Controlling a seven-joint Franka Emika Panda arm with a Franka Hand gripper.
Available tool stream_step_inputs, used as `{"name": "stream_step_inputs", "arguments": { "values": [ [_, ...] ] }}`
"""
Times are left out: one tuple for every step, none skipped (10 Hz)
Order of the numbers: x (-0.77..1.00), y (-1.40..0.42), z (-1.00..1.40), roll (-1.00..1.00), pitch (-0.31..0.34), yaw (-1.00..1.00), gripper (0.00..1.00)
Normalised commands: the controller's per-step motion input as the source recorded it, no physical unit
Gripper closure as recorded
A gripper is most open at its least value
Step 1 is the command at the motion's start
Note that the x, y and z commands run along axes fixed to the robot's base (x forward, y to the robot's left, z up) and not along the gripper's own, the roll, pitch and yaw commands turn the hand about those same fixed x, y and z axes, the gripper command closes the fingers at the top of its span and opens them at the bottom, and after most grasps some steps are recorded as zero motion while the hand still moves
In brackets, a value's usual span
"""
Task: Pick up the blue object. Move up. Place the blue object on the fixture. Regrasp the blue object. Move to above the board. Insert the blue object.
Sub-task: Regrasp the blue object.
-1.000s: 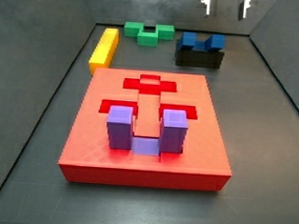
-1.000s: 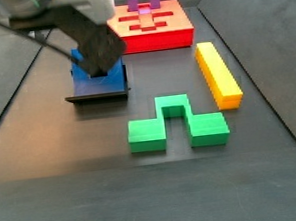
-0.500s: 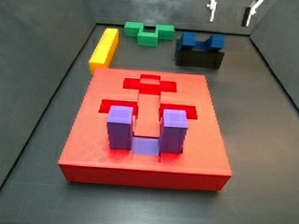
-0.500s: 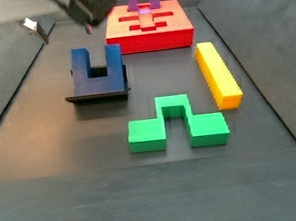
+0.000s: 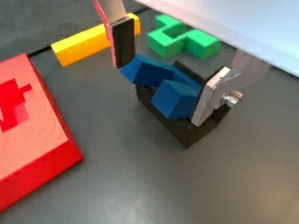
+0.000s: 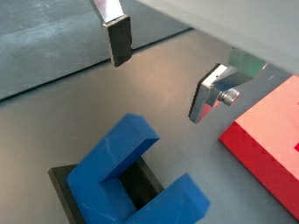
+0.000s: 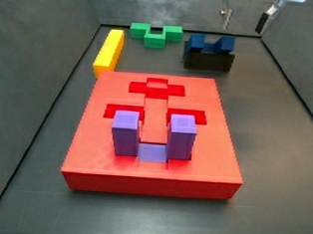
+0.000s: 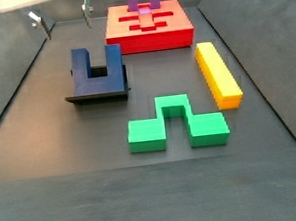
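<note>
The blue object [image 8: 98, 66], a dark U-shaped block, sits in the fixture [image 8: 98, 90] with its two prongs pointing up and its bridge down in the holder. In a side view the fixture [image 7: 210, 59] stands at about one o'clock from the board [image 7: 154, 149], beyond its far right corner. The pincer [image 7: 247, 15] hangs well above the block, its silver fingers spread wide and holding nothing; in a wrist view the pincer [image 5: 170, 66] is off to one side of the block [image 5: 162, 83], clear of it. The regrasp looks to be the step in hand, and it turns on this: the block lies off to one side of the open fingers, so they must move over it before a descent can bring the pads [image 6: 121, 42] down on either side of it. A purple block [image 7: 144, 134] already fills a board recess; the green block [image 8: 176, 122] and yellow bar [image 8: 218, 73] lie apart.
</note>
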Motion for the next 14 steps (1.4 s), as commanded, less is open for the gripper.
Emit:
{"name": "stream_step_inputs", "arguments": {
  "values": [
    [0.0, -0.44, -0.03, 1.0, 0.066, 0.16, 0.0],
    [0.0, -0.46, -0.03, 1.0, 0.083, 0.12, 0.0],
    [0.04, -0.53, -0.04, 1.0, 0.077, -0.03, 0.0],
    [0.08, -0.5, -0.01, 0.81, 0.051, -0.21, 0.0],
    [0.08, -0.46, -0.01, 0.73, 0.0, -0.34, 0.0],
    [0.04, -0.45, 0.0, 0.77, 0.0, -0.41, 0.0],
    [0.07, -0.45, 0.0, 0.79, 0.017, -0.42, 0.0],
    [0.08, -0.44, 0.0, 0.78, 0.02, -0.43, 0.0],
    [0.11, -0.4, -0.03, 0.75, 0.02, -0.45, 0.0],
    [0.19, -0.34, -0.03, 0.72, 0.063, -0.44, 0.0],
    [0.44, -0.03, -0.1, 0.53, 0.169, -0.26, 0.0],
    [0.65, 0.07, -0.03, 0.33, 0.211, -0.15, 0.0],
    [0.67, 0.35, -0.03, 0.23, 0.206, -0.07, 0.0],
    [0.7, 0.35, -0.05, 0.23, 0.214, -0.02, 0.0]
  ]
}}
